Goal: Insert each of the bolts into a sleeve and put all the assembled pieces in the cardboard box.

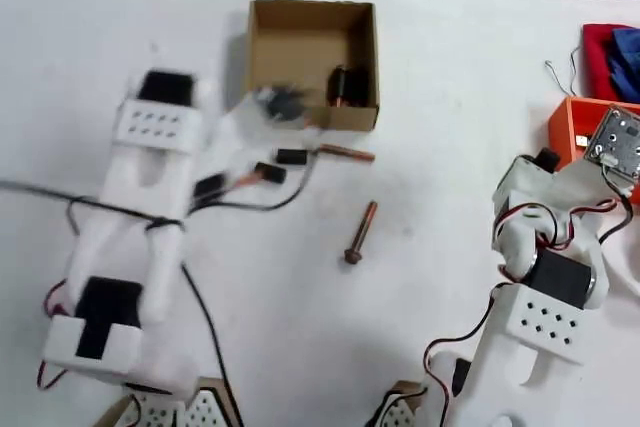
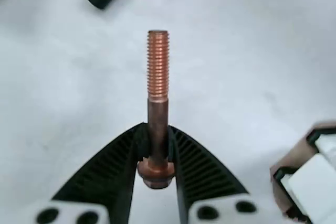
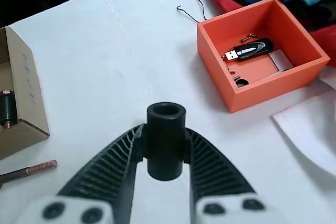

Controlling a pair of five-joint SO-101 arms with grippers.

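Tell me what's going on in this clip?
Two robot arms are partway through an assembly job. The left end effector is shut on a copper bolt, gripped near its head. The right end effector is shut on a black sleeve. One assembled piece already lies in the cardboard box, and a second bolt lies loose on the table.

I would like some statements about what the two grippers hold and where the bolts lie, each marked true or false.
1. The left gripper grips a copper bolt near its head. True.
2. The right gripper is open and empty. False: it is shut on a black sleeve.
3. The cardboard box is empty. False: one assembled piece lies inside it.
4. A loose bolt lies on the table outside the box. True.
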